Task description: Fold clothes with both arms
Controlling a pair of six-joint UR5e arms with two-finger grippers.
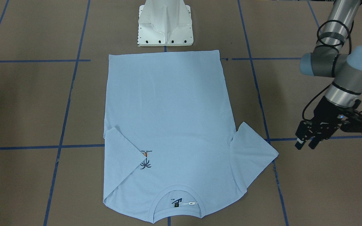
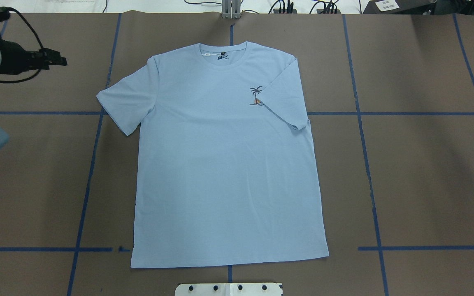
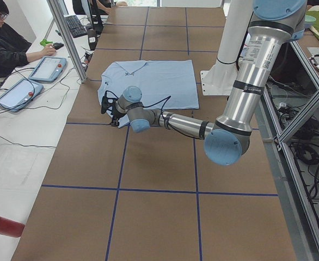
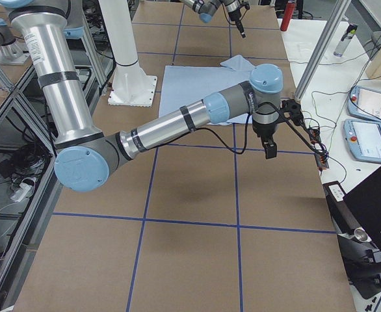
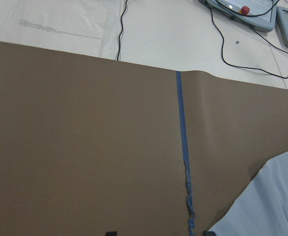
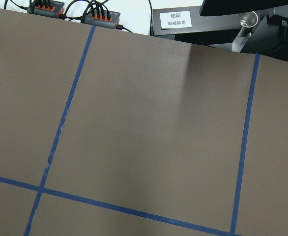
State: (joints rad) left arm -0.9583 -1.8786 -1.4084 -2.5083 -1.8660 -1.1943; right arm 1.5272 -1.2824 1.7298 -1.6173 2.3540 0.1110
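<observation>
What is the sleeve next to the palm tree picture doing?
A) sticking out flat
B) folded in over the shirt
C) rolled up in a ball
B: that sleeve lies folded in over the T-shirt, its edge at the palm print.

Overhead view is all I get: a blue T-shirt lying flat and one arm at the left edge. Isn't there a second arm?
Observer: Yes, the right arm shows from the right-end camera, the right gripper above bare table beside the T-shirt.
Visitor: Is the left claw holding anything?
Observer: No; the front camera shows the left gripper open and empty, off the sleeve.
Visitor: Anyone around?
Observer: A person sits at a side table by a tablet.
</observation>
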